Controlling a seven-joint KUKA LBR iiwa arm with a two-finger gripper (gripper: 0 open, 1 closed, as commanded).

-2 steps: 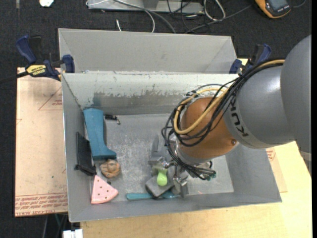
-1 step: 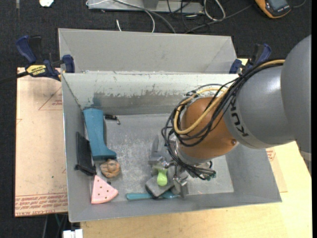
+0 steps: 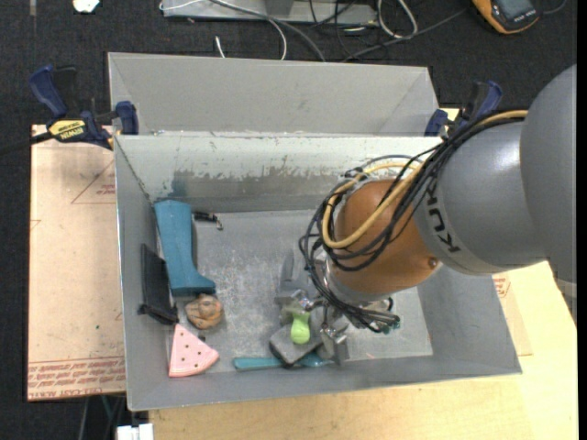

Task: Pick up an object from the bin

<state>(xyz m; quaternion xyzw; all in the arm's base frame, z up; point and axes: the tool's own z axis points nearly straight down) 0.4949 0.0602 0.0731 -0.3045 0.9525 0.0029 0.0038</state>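
My gripper (image 3: 321,326) is down in the front middle of the bin, under the orange wrist cover. A small yellow-green piece (image 3: 300,330) lies right against it on its left side; whether it is held I cannot tell. Just below that sits a grey flat piece (image 3: 287,347), and a thin teal stick (image 3: 258,363) runs along the bin floor toward the left from it.
Along the bin's left side lie a tall teal-blue block (image 3: 178,249), a black bar (image 3: 154,288), a brown knobbly lump (image 3: 205,312) and a pink dotted wedge (image 3: 190,354). The arm and its cables cover the bin's right half.
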